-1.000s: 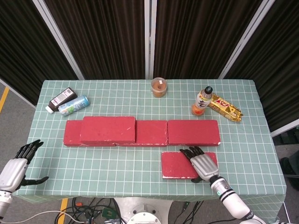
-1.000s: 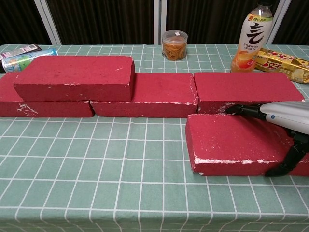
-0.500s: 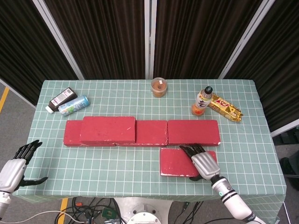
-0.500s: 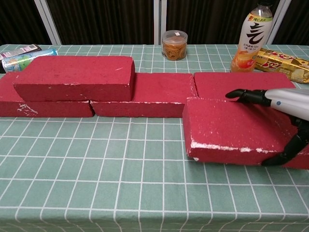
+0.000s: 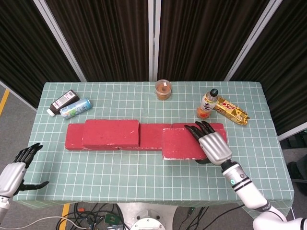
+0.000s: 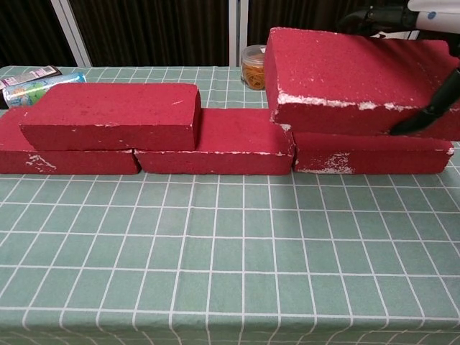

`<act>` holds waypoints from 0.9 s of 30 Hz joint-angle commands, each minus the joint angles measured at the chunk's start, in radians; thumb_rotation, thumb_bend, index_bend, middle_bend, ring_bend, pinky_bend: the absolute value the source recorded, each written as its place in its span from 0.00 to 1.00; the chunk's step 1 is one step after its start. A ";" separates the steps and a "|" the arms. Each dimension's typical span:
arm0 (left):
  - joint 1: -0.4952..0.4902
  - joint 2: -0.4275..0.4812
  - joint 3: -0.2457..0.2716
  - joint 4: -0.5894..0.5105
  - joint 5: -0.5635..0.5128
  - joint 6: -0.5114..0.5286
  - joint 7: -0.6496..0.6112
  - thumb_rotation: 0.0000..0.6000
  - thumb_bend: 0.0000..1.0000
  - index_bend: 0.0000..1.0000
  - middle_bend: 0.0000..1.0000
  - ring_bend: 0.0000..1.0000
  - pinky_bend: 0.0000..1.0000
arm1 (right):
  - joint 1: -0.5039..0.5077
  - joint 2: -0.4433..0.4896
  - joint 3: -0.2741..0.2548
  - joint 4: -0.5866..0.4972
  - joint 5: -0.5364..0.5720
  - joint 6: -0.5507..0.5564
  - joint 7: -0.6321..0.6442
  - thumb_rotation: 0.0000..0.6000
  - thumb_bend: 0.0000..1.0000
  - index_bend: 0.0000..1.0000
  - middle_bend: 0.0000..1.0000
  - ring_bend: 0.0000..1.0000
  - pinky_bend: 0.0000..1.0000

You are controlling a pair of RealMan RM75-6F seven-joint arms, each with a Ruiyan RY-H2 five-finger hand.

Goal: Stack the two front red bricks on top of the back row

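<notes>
My right hand (image 5: pixel 211 143) grips a red brick (image 5: pixel 181 143) by its right end and holds it in the air above the back row; the same brick (image 6: pixel 345 79) fills the upper right of the chest view, with the hand (image 6: pixel 424 43) at the frame's edge. The back row of three red bricks (image 5: pixel 153 136) lies across the table. Another red brick (image 5: pixel 111 133) (image 6: pixel 111 115) lies stacked on the row's left part. My left hand (image 5: pixel 17 170) hangs off the table's front left corner, fingers apart, holding nothing.
At the back stand a small jar (image 5: pixel 163 89), an orange drink bottle (image 5: pixel 207 104) and a gold snack pack (image 5: pixel 231 111). A can (image 5: pixel 75 108) and a dark bottle (image 5: pixel 63 102) lie at the back left. The table (image 5: pixel 120 172) carries a green checked cloth.
My right hand has lifted the front brick off the table and carried it back and up, over the right part of the back row. The left hand has barely moved.
</notes>
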 commanded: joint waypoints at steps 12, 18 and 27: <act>-0.001 -0.002 -0.020 0.020 -0.016 -0.007 -0.008 1.00 0.01 0.02 0.00 0.00 0.00 | 0.338 -0.060 0.084 0.224 0.357 -0.331 0.003 1.00 0.00 0.00 0.26 0.00 0.00; 0.007 -0.011 -0.024 0.035 -0.011 0.003 -0.021 1.00 0.01 0.02 0.00 0.00 0.00 | 0.412 -0.133 0.044 0.307 0.426 -0.341 -0.013 1.00 0.00 0.00 0.26 0.00 0.00; 0.016 -0.012 -0.022 0.057 -0.006 0.006 -0.055 1.00 0.01 0.02 0.00 0.00 0.00 | 0.470 -0.245 -0.004 0.376 0.525 -0.242 -0.073 1.00 0.00 0.00 0.25 0.00 0.00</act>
